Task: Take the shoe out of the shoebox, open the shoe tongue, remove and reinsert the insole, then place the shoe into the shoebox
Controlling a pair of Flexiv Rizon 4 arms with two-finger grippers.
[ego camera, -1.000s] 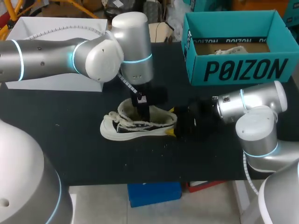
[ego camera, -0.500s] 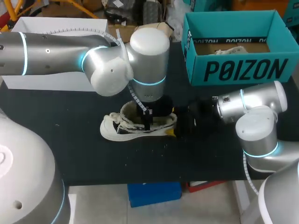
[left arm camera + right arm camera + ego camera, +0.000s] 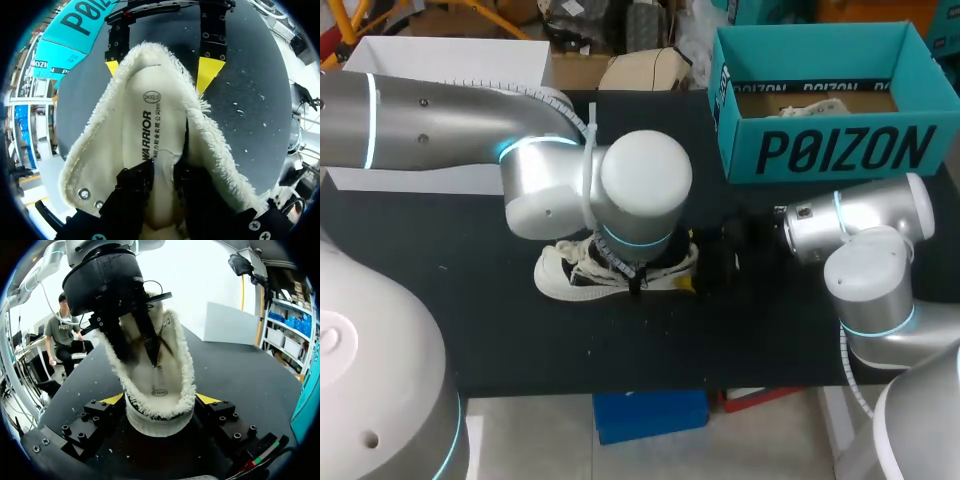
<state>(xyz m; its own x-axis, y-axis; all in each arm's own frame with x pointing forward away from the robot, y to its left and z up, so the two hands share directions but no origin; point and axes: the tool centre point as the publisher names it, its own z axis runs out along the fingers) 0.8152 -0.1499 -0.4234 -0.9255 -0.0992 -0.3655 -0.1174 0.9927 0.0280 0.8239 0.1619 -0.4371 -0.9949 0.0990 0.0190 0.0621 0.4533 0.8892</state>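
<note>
In the head view the white shoe (image 3: 560, 272) stands on its sole on the black table (image 3: 470, 330), well apart from the teal shoebox (image 3: 820, 150) (open, at the far right corner). The left arm (image 3: 640, 185) hangs over the shoe's middle and hides it. The right pincer (image 3: 690, 262) sits at the heel.

In the left wrist view the left pincer (image 3: 164, 167) is down inside the shoe's mouth. Its black fingers (image 3: 135, 182) are narrow and pinch a crease of the insole (image 3: 150, 115) between them. The fleece lining (image 3: 212, 145) rings the opening.

In the right wrist view the right pincer stands wide, with a yellow tip (image 3: 112, 399) pressed to each side of the heel, holding the shoe. The left pincer's fingers enter the mouth from above.
</note>
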